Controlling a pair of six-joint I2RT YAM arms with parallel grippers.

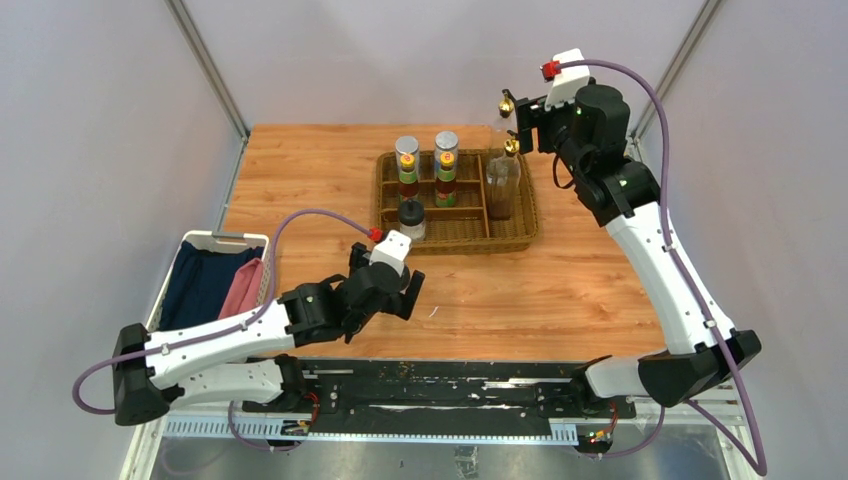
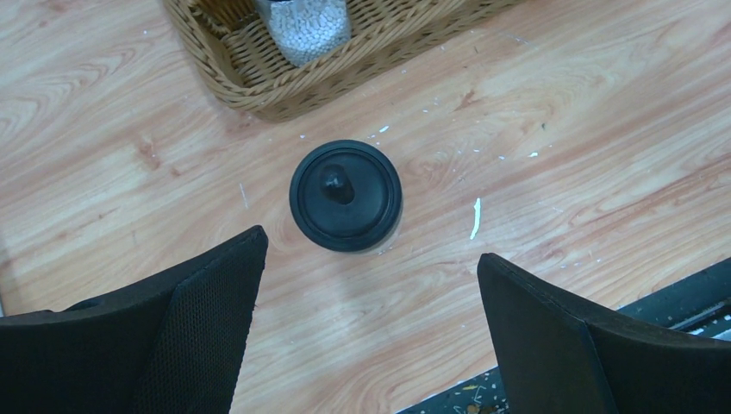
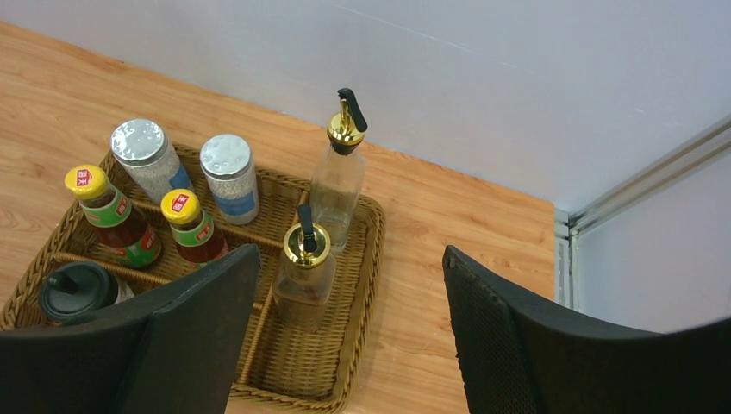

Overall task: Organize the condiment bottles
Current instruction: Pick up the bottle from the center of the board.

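Observation:
A brown wicker tray holds two silver-lidded shakers, two red/green-labelled sauce bottles, one black-lidded jar and two gold-spouted cruets in its right compartment. A second black-lidded jar stands on the table just in front of the tray's corner. My left gripper is open and empty, hovering above and just short of this jar. My right gripper is open and empty, high over the tray's right side.
A white basket with blue and pink cloths sits at the table's left front. A black rail runs along the near edge. Metal frame posts and grey walls close in the back and sides.

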